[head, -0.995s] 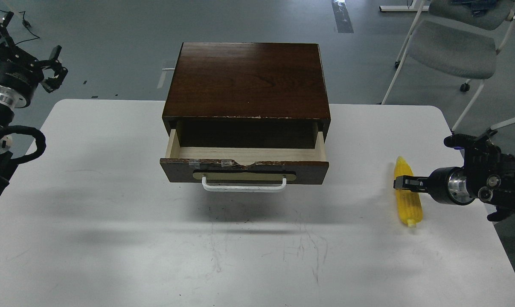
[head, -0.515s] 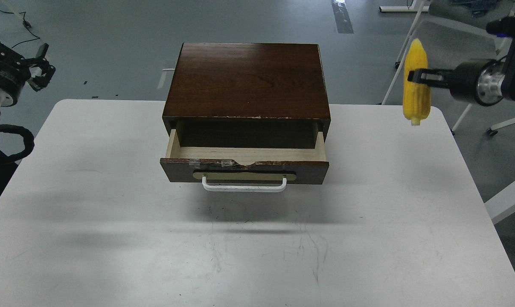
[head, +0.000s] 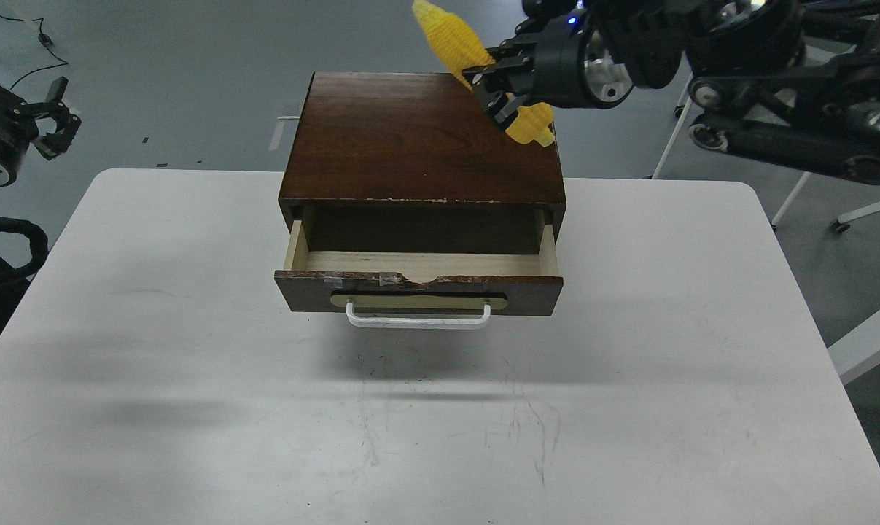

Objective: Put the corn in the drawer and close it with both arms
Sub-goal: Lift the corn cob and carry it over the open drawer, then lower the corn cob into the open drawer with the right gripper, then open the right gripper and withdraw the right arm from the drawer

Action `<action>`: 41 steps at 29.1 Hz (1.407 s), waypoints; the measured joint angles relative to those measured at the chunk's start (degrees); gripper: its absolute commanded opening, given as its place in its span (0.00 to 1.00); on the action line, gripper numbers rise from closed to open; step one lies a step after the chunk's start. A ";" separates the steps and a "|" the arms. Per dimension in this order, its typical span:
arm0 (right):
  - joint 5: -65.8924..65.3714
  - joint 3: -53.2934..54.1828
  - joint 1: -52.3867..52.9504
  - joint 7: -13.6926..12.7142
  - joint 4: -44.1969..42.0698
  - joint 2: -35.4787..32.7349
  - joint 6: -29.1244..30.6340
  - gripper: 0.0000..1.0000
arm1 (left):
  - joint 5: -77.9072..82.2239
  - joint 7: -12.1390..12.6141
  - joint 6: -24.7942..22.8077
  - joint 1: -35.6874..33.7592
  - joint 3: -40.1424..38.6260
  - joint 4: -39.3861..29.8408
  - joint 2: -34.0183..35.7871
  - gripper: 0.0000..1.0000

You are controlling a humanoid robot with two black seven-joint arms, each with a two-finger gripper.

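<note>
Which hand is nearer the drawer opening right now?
Right. The right hand holds the corn above the cabinet's back right, behind the open drawer. The left hand hangs far off, beyond the table's left edge.

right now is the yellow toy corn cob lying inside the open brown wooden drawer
No, the yellow toy corn cob is held in the air by the right tool above the cabinet top, while the open brown wooden drawer shows only bare pale wood.

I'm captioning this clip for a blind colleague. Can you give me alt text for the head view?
The right gripper holds a yellow corn tilted in the air above the dark wooden cabinet, whose drawer stands open and empty on a white table. The left gripper hovers open at the far left, off the table.
</note>
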 measured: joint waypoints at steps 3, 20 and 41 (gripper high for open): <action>-3.89 -0.61 -0.50 0.90 -0.03 3.23 0.25 0.05 | 0.00 0.00 0.00 0.07 0.00 0.16 -0.02 0.98; -8.59 -6.84 -3.17 3.18 -0.37 11.48 0.41 0.62 | -0.10 -0.12 0.00 0.04 -0.19 2.80 1.79 0.98; -3.95 -1.56 -2.23 3.26 1.91 3.60 0.08 0.94 | -0.05 0.39 0.00 0.07 0.11 2.84 3.13 0.98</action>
